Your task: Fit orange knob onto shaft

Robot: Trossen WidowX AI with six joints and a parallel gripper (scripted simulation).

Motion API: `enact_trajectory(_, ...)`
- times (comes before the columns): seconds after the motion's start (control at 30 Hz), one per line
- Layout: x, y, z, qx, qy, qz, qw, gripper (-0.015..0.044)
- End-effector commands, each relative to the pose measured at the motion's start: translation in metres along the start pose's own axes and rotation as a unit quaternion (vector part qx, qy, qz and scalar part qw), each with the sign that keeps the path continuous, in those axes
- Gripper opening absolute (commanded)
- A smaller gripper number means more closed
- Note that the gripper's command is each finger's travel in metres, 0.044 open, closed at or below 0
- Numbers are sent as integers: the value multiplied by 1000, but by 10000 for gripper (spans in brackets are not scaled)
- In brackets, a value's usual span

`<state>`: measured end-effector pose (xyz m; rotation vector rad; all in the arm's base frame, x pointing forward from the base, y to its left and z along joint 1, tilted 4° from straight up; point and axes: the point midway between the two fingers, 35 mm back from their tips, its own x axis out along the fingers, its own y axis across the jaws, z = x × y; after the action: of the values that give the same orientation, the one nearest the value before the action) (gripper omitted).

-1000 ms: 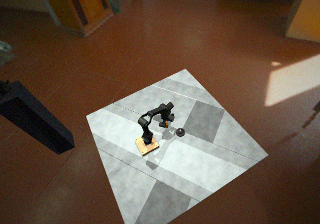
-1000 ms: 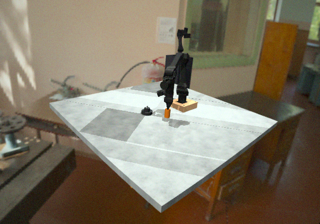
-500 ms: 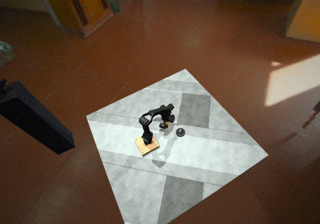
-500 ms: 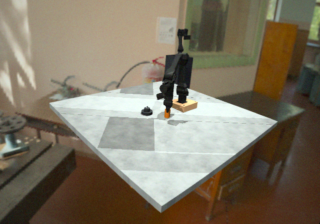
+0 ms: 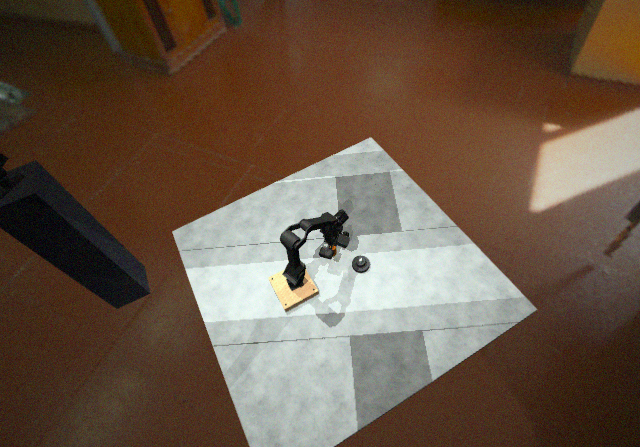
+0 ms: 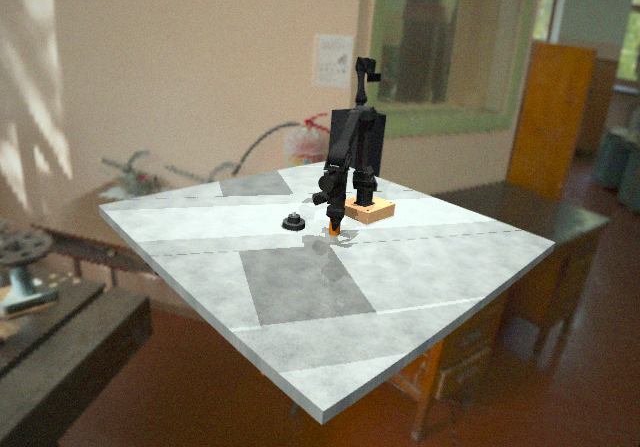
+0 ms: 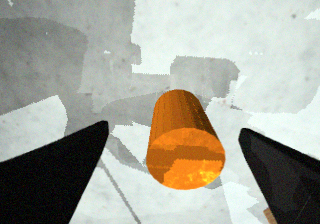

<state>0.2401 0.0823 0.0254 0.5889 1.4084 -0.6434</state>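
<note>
The orange knob [image 5: 334, 249] [image 6: 334, 229] [image 7: 186, 156] stands upright on the table as a plain cylinder; its underside is hidden. My gripper [image 7: 174, 130] is open and points down over the knob. In the wrist view the knob's top lies between the two fingertips, with a gap on each side. In the exterior view the near finger overlaps the knob's upper part. The round dark pedestal [image 5: 360, 264] [image 6: 293, 222] stands a short way from the knob, with the small silver shaft [image 5: 360, 259] [image 6: 294, 214] upright at its centre. The shaft's flat side is too small to make out.
The arm's wooden base block [image 5: 293, 292] [image 6: 371, 211] stands behind the knob as seen in the exterior view. The pale, patterned table [image 5: 289, 380] [image 6: 423, 271] has its edges well away from the knob and pedestal. The arm's shadow falls around the knob.
</note>
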Motion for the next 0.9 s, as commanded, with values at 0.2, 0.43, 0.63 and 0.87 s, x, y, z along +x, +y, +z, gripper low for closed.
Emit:
enact_trajectory(0.2,18,-4,-1,-2,0,-5,1000,440)
enact_trajectory(0.43,23,-5,-1,-2,0,-5,1000,387)
enact_trajectory(0.63,23,-5,-1,-2,0,-5,1000,230)
enact_trajectory(0.87,23,-5,-1,-2,0,-5,1000,144)
